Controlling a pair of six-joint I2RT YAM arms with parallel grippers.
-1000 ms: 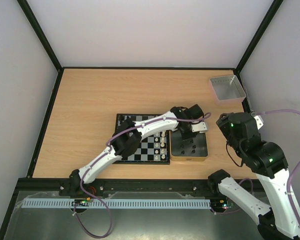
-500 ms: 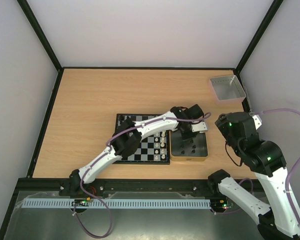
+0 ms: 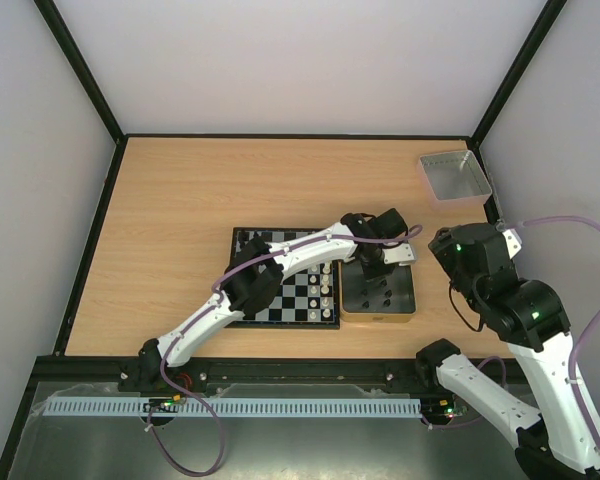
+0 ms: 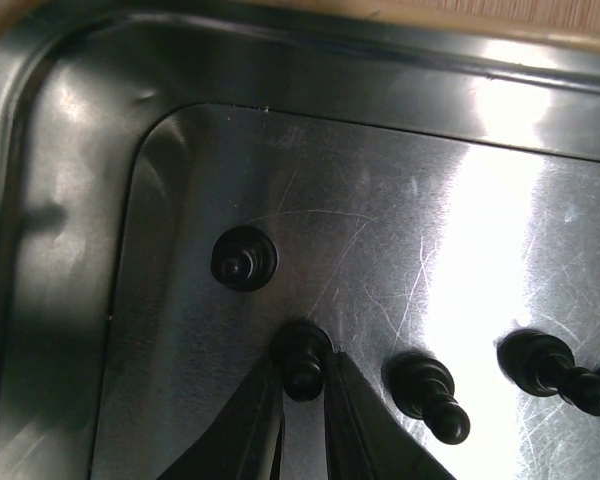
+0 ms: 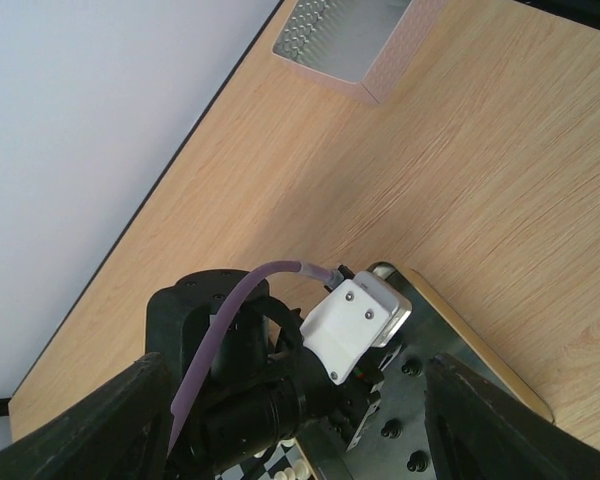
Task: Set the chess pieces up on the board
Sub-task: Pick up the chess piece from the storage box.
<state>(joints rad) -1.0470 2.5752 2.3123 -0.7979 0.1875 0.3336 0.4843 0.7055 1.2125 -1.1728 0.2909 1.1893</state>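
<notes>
Now the left arm (image 3: 280, 262) stretches over the board (image 3: 292, 301) into the tin (image 3: 380, 318), left gripper (image 4: 302, 405) pinching a black piece (image 4: 302, 358). The right gripper (image 5: 290, 385) hangs nearby, fingers wide apart.

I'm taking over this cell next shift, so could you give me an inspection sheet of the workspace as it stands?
Surface: light wooden table, no spills seen.
Job's things: chessboard with cream pieces on its right columns; black pieces lie in the gold-rimmed tin beside it.
Clutter: grey metal tray at the far right corner.
Grippers: left gripper has its fingers pinched on one black piece inside the tin; right gripper hovers near the tin, open, holding nothing.
Cables: purple cable runs along the left arm; a second one loops off the right arm.
Surroundings: white walls, black frame.
</notes>
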